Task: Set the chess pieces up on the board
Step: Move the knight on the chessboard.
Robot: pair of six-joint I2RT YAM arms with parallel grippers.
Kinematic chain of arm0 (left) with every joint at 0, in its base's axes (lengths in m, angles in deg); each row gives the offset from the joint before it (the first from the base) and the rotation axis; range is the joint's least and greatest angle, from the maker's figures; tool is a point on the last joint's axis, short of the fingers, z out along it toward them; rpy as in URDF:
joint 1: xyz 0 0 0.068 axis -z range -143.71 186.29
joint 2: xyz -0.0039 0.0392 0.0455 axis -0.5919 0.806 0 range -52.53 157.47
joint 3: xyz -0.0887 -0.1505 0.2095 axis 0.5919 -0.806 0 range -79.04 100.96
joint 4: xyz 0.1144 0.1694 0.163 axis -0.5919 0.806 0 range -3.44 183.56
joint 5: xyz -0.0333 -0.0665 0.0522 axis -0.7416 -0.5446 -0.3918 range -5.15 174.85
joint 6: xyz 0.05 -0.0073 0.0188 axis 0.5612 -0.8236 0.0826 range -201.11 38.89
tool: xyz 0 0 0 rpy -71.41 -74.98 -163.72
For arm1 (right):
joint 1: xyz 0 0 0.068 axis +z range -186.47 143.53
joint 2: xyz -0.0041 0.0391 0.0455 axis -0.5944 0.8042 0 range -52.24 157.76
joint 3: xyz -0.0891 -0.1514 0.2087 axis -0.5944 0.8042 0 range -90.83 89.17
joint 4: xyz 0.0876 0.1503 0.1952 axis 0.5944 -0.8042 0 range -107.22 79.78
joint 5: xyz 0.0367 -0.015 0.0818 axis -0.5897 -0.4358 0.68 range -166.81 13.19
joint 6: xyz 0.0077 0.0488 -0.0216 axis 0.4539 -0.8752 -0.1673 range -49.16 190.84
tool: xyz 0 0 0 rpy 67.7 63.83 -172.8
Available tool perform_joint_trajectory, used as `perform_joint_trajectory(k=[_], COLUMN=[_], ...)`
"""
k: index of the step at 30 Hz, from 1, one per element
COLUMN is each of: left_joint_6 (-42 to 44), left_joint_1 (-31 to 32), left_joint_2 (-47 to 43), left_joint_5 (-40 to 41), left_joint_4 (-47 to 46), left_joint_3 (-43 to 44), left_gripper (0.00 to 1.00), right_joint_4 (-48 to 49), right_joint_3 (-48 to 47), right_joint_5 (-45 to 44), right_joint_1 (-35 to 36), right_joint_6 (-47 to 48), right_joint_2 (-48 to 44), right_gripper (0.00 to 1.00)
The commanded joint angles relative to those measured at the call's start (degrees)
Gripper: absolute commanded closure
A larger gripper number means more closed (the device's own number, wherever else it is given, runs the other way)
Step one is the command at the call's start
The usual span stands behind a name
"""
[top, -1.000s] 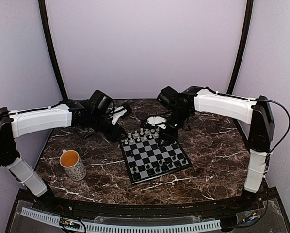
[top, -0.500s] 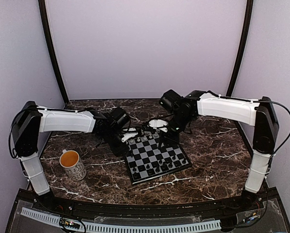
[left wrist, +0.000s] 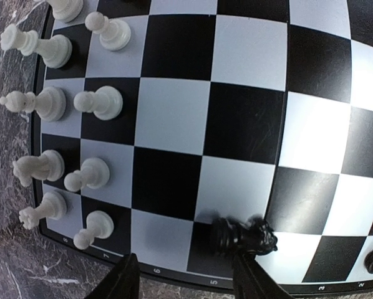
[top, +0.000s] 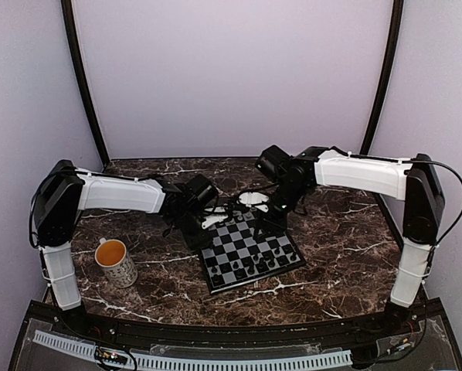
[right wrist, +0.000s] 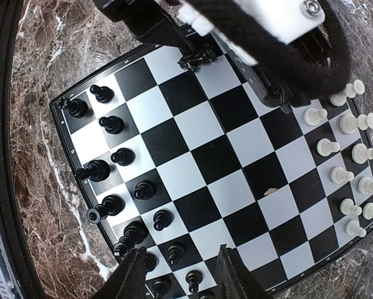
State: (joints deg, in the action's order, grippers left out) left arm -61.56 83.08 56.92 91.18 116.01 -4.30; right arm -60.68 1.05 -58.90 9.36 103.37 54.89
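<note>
The left gripper (left wrist: 185,283) hangs low at the board's (left wrist: 174,118) side edge with its jaws spread and nothing between them. A lone black knight (left wrist: 244,235) sits just ahead of the tip of its right finger (left wrist: 247,277), touching it or nearly so, outside the gap. The white pieces (left wrist: 49,103) stand in two rows well off to the left of these jaws. The right gripper (right wrist: 181,277) hovers above the board, its jaws also apart and empty. The black pieces (right wrist: 111,124) are ahead and to its left, and the white ones are off to its right.

The step in hand looks like fetching that stray knight and carrying it to the black back row. To do it well, the left jaws should slide sideways until the knight sits midway in the gap – closing from where they stand would likely knock it over. Then pinch low on its body, lift straight up, and pass above the pawns rather than through them. I cannot tell which back-row square is vacant.

For writing, small digits run along the rim (left wrist: 174,273) between and beside the left jaws – 7, 6 and 5 can be made out. The mug (top: 117,263) carries dark print too small to read.
</note>
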Motion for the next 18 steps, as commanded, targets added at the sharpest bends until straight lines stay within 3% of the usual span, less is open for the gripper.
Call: perform_joint_trajectory(k=[1, 13, 18], left_joint_6=[1.23, 1.28, 1.18], left_joint_1=[0.64, 0.62, 0.47], left_joint_2=[1.95, 2.97, 3.93], left_joint_5=[-2.76, -11.16, -13.05], left_joint_4=[0.12, -2.35, -2.98], left_joint_3=[0.81, 1.87, 2.10], left_gripper=[0.46, 0.47, 0.51], right_joint_4=[1.07, 0.89, 0.81], right_joint_3=[0.31, 0.31, 0.30], right_joint_5=[0.96, 1.51, 1.77], right_joint_1=[-0.45, -0.59, -0.64], right_joint_6=[-0.01, 0.05, 0.14], right_joint_2=[-1.89, -2.19, -2.26], right_gripper=[0.60, 0.59, 0.60])
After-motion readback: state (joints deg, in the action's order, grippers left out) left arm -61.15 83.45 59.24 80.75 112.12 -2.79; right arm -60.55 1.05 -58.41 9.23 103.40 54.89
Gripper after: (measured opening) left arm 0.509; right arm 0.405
